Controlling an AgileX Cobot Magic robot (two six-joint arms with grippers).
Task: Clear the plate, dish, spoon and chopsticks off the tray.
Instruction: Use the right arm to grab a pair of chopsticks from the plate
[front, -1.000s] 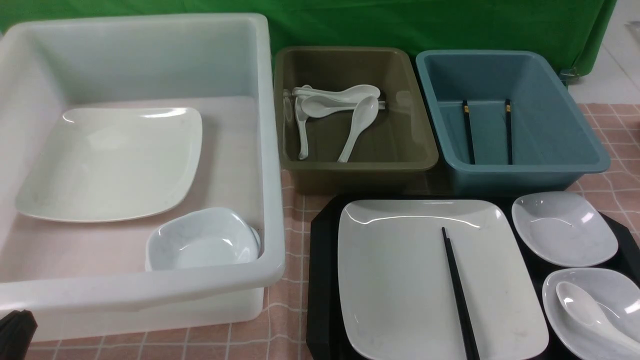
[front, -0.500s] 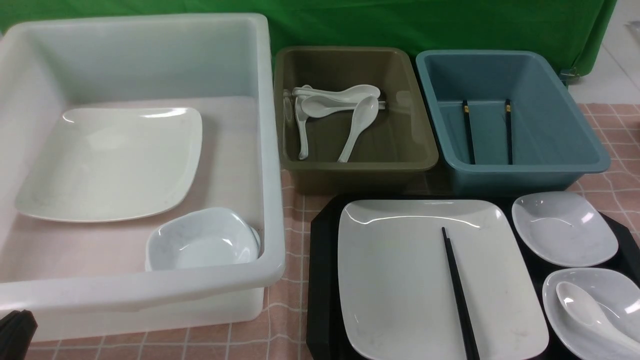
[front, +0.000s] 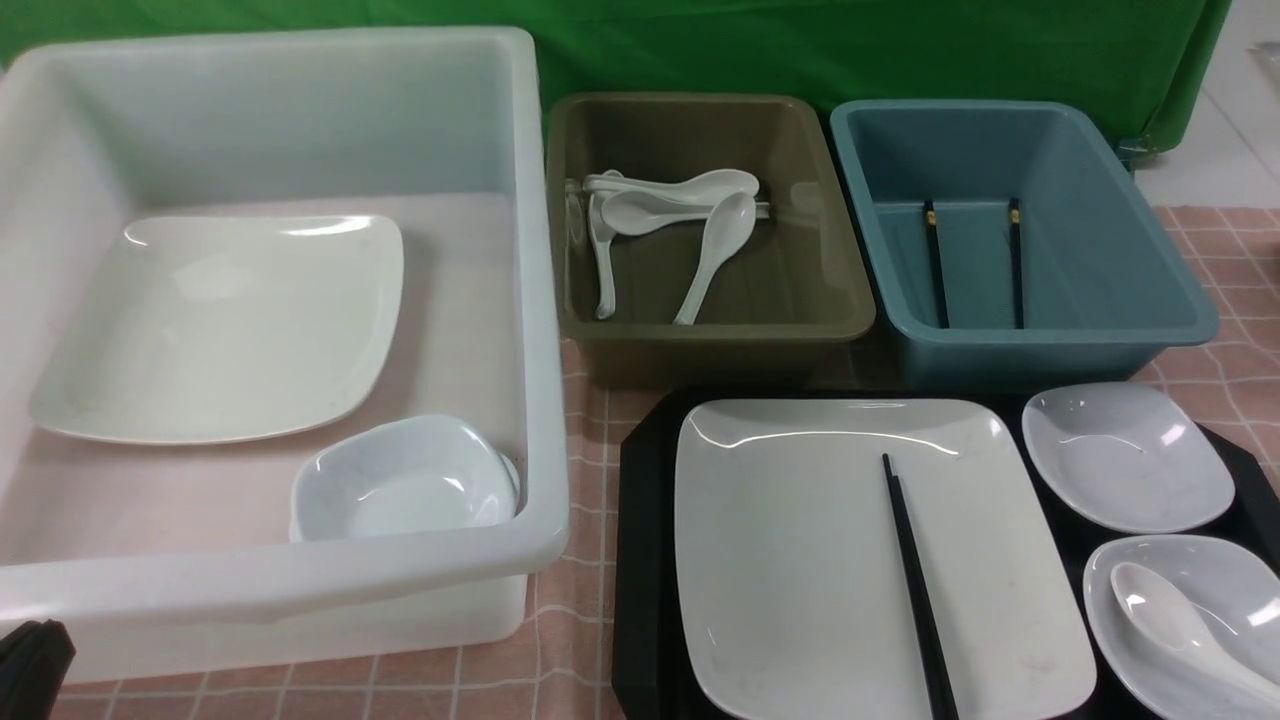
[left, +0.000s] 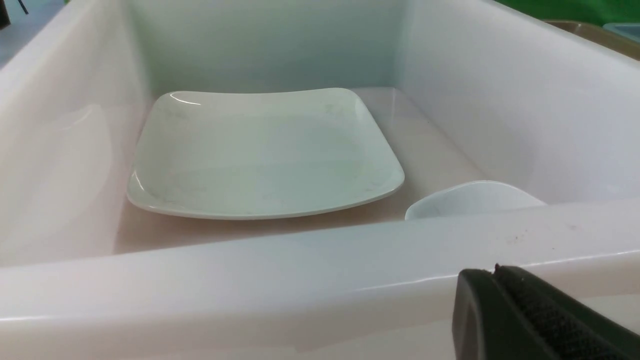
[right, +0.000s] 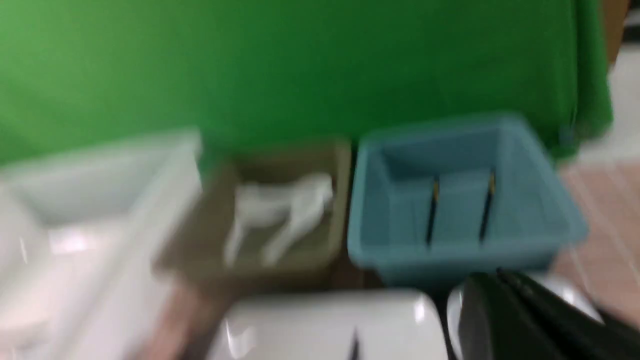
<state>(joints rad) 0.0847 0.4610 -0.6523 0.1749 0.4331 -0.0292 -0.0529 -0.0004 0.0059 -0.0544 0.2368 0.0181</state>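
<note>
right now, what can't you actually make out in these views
Front view: the tray, plate and chopsticks are cut off by the bottom edge; the spoon's handle runs off the right edge.
Right wrist view: motion blur smears everything; the spoons in the olive tub are a white blob.
Left wrist view: the white tub's near wall hides most of the small dish.

No text, label, brand, number or sign can be read anywhere in these views. The plate (front: 790, 560), the tray (front: 645, 560), the white tub (front: 545, 300), the olive tub (front: 840, 270) and the blue tub (front: 1150, 260) all show plain surfaces. The two black sticks (front: 937, 270) lying in the blue tub each carry a gold band (front: 930, 215), too small to tell whether it bears any characters.
</note>
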